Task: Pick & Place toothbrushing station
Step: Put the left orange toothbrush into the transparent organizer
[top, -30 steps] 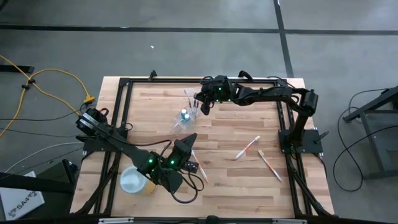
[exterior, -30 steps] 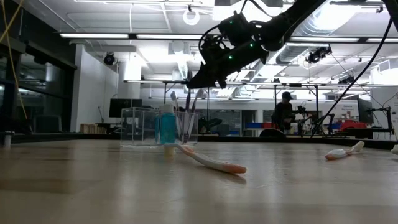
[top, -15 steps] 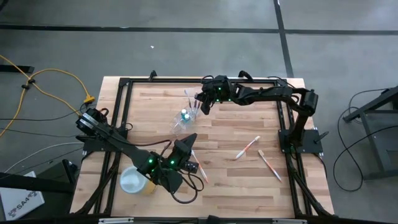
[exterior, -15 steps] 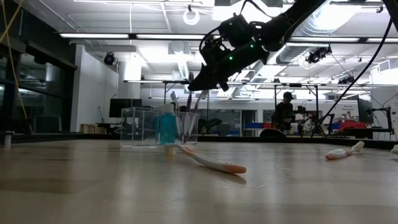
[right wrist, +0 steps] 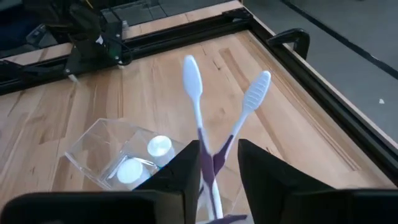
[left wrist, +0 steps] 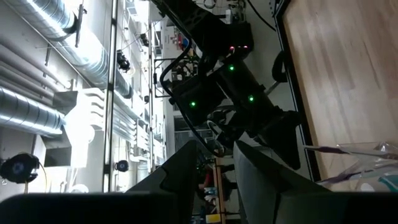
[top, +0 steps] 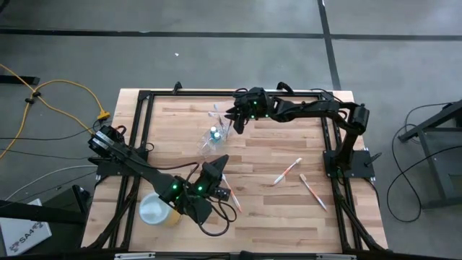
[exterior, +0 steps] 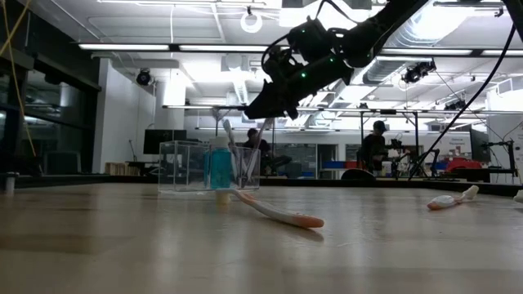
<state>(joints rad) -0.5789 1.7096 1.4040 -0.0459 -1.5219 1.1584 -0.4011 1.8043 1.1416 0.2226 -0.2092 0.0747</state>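
A clear plastic cup (right wrist: pixel 106 149) stands on the wooden table at the far middle, seen from above as (top: pixel 211 136). Two blue tubes with white caps (right wrist: pixel 158 146) stand in it. Three purple-handled toothbrushes (right wrist: pixel 194 87) (right wrist: pixel 255 93) stand in its other compartment, two of them heads up and crossing each other. My right gripper (right wrist: pixel 219 171) is open just above the cup, one finger on either side of the handles. My left gripper (top: pixel 216 165) is open, raised over the near middle of the table, pointing level with nothing between its fingers.
Three loose toothbrushes lie on the table: one (top: pixel 286 172) and another (top: pixel 312 191) at the right, and an orange one (exterior: pixel 278 214) near the left arm. A yellow cup (top: pixel 155 209) stands at the near left. Black frame rails (top: pixel 143 130) border the table.
My right gripper has stayed over the cup and let go of a toothbrush. That brush has tipped, its head swinging away from the gripper toward the table's left, and it now leans in the cup.
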